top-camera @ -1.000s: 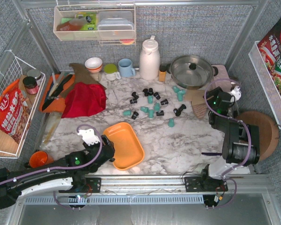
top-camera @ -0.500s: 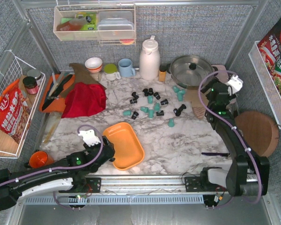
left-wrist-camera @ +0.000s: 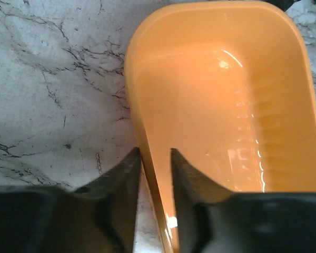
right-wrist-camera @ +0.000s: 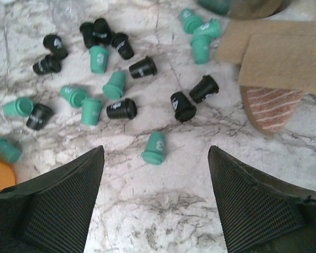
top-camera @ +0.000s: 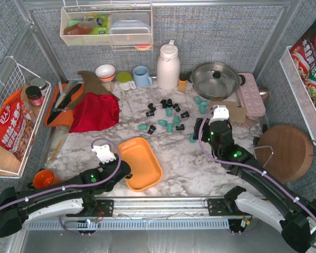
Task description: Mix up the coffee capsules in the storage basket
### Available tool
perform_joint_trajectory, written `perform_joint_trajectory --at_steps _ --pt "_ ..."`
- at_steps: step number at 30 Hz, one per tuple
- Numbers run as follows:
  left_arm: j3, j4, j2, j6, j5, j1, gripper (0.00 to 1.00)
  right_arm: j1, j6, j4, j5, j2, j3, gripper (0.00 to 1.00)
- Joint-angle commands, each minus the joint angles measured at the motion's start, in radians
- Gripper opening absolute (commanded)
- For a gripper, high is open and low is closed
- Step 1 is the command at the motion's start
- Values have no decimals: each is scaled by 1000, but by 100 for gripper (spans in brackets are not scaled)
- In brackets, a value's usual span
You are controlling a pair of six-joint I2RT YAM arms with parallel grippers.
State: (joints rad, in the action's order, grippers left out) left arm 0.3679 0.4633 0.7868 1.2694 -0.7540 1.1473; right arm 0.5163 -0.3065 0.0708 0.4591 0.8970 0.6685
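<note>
The coffee capsules [top-camera: 168, 113], black and teal-green, lie scattered on the marble behind the storage basket [top-camera: 145, 166], a shallow orange tray that holds nothing. My left gripper [top-camera: 125, 175] is at the basket's near left corner. In the left wrist view the left gripper [left-wrist-camera: 155, 158] is closing, its jaws astride the basket's rim [left-wrist-camera: 137, 121], one finger outside, one inside. My right gripper [top-camera: 199, 128] hovers at the right edge of the scatter. In the right wrist view the right gripper [right-wrist-camera: 156, 150] is wide open above a lone teal capsule [right-wrist-camera: 155, 142], the other capsules [right-wrist-camera: 110, 84] beyond.
A red cloth [top-camera: 95, 112] lies behind the basket to the left. A white jug [top-camera: 168, 66], blue mug [top-camera: 142, 76] and lidded pan [top-camera: 216, 80] line the back. A round wooden board [top-camera: 287, 150] sits right; cardboard pieces [right-wrist-camera: 274, 58] lie beside the capsules.
My right arm has swung from the far right in towards the middle, over the right edge of the capsules. The left jaws have narrowed around the basket's rim.
</note>
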Motion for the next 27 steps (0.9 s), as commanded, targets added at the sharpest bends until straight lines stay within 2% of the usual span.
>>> perform_joint_trajectory --at_steps 1,6,9,11,13,19,22,25,27 --pt "15 -44 44 -22 31 -21 29 23 -4 0 -29 -26 -32 83" --pt "68 26 136 -26 40 -63 25 28 -9 16 -55 -31 -16 83" --pt "94 73 151 -70 33 -115 15 30 -15 17 -70 -49 -18 84" --pt "113 86 137 -130 42 -185 4 29 -18 14 -76 -65 -22 84" --pt "135 76 109 -211 57 -264 0 30 -19 9 -81 -73 -27 84" --pt "249 -71 116 -547 115 -459 0 30 -30 -2 -102 -78 -36 83" --pt "319 -165 192 -760 151 -510 0 30 -34 -6 -111 -80 -39 83" --pt "436 -147 305 -889 161 -582 0 29 -33 -7 -118 -88 -42 83" --pt "504 -141 370 -989 218 -635 0 30 -32 -6 -119 -96 -45 83"
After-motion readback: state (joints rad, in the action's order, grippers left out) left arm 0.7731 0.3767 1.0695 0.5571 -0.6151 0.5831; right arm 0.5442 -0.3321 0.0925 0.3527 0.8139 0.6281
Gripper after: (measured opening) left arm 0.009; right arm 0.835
